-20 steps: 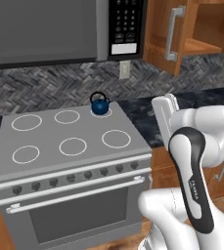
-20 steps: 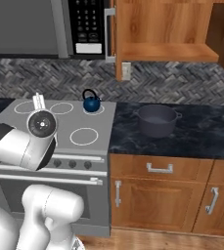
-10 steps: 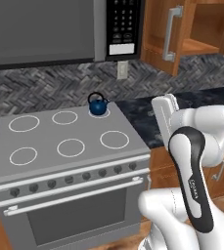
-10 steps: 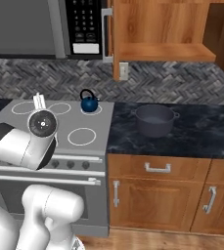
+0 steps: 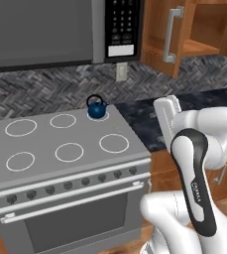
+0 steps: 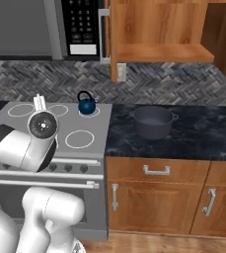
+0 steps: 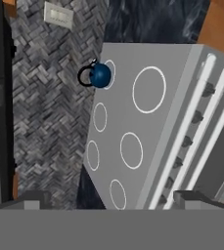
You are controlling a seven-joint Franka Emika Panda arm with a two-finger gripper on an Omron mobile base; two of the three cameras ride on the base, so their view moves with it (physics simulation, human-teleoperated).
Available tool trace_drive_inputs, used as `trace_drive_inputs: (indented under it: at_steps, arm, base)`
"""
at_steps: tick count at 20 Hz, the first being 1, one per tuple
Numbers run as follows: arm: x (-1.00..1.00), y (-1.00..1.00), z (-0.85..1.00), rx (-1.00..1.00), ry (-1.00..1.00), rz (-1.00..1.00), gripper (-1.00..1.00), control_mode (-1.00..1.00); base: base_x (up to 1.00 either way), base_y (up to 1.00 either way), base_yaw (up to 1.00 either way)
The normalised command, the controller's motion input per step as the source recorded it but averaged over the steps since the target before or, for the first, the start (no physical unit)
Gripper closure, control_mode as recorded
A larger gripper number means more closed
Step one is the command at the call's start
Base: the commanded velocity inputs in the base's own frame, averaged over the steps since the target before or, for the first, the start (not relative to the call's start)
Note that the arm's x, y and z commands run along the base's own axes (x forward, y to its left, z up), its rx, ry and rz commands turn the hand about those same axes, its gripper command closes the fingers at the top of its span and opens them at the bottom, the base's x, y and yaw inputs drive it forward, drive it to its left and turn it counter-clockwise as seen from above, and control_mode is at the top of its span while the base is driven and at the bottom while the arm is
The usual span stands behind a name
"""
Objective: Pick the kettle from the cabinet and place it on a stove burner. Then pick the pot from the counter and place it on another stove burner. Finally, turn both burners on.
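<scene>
Cooktop [image 5: 60, 134] is flat grey with six white rings, all bare except the back right one; front edge carries a row of knobs [image 5: 68, 184]. Black veined bench [image 6: 198, 131] runs right of the stove, open surface around the pot. One cabinet [image 6: 159, 29] above the bench, door [image 5: 167, 37] swung open, shelf bare. One pot [image 6: 153, 121] upright on the bench near the stove edge, loop handles out to its left and right. One kettle [image 5: 96, 107] upright on the back right stove burner [image 7: 109, 74], near the backsplash; spout direction too small to tell. Fingers [image 7: 108, 200] spread wide, holding nothing, well above the cooktop.
</scene>
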Motion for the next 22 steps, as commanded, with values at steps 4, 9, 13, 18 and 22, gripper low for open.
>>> trace_drive_inputs:
  at_steps: [4,9,13,18,22]
  arm:
    - [0.0,0.0,0.0,0.0,0.0,0.0,-1.0,1.0]
    - [0.0,0.0,0.0,0.0,0.0,0.0,-1.0,1.0]
    - [0.0,0.0,0.0,0.0,0.0,0.0,-1.0,1.0]
    - [0.0,0.0,0.0,0.0,0.0,0.0,-1.0,1.0]
    - [0.0,0.0,0.0,0.0,0.0,0.0,-1.0,1.0]
  base:
    - [0.33,0.23,0.0]
    - [0.2,0.07,0.0]
    - [-0.02,-0.77,0.0]
    - [-0.01,-0.84,-0.04]
    - [-0.02,-0.79,-0.01]
